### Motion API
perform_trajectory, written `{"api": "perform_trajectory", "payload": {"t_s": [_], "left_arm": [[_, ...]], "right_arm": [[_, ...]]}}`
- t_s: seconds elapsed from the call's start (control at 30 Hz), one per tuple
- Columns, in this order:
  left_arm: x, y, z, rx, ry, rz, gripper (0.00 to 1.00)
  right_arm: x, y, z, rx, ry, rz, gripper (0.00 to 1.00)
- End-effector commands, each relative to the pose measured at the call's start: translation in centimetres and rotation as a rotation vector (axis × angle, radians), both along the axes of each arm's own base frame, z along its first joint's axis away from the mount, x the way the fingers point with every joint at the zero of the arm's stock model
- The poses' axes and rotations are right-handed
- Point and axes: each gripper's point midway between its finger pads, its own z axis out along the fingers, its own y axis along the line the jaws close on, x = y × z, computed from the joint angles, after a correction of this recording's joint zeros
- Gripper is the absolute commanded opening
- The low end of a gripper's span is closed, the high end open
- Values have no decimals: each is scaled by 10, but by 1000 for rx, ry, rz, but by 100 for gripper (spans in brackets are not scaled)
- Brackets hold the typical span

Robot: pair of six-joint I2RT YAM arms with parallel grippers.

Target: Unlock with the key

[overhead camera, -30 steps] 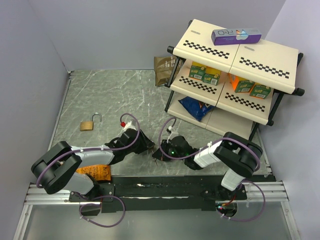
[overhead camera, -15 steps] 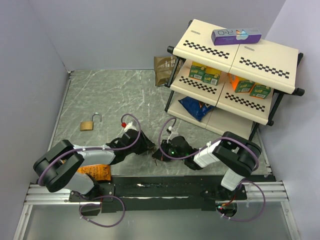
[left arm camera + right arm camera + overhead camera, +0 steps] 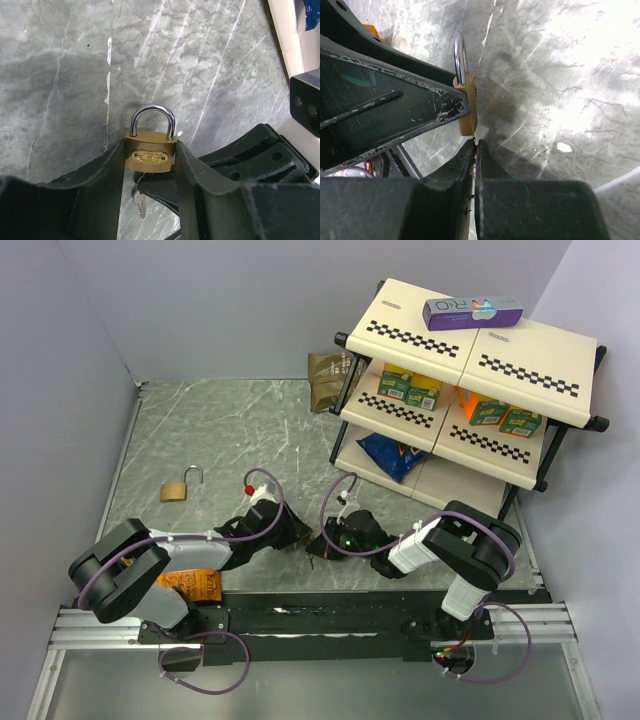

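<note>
A brass padlock (image 3: pixel 150 156) with a silver shackle (image 3: pixel 152 111), which is down in the body, stands upright between the fingers of my left gripper (image 3: pixel 150 148), which is shut on its sides. From below, my right gripper (image 3: pixel 475 144) meets the padlock's (image 3: pixel 469 115) underside, shut on a thin sliver, the key, whose blade is hidden. A small silvery key (image 3: pixel 140 200) dangles under the lock beside the right gripper's fingers (image 3: pixel 167 189). In the top view both grippers meet near the table's front middle, left (image 3: pixel 298 536) and right (image 3: pixel 320 545).
A second brass padlock (image 3: pixel 180 487) with a raised shackle lies on the marble table (image 3: pixel 230 430) at the left. A three-tier shelf rack (image 3: pixel 560 375) with boxes fills the right. A brown packet (image 3: pixel 325 375) leans at the back; an orange packet (image 3: pixel 195 585) lies near the left arm's base.
The left arm's wrist has crept slightly to the right toward the right gripper. Both grips look unchanged.
</note>
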Motion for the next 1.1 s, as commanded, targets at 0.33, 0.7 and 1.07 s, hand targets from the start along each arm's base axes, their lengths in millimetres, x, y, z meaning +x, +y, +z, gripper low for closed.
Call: {"api": "perform_trajectory", "payload": {"t_s": [0.33, 0.7, 1.07], "left_arm": [[-4, -30, 18, -108, -20, -57, 1], [-19, -52, 12, -144, 19, -107, 1], [-29, -70, 25, -206, -32, -182, 1]], "right_arm": [[33, -6, 17, 29, -195, -83, 0], [48, -20, 42, 68, -360, -174, 0], [43, -23, 55, 118, -381, -161, 0]]}}
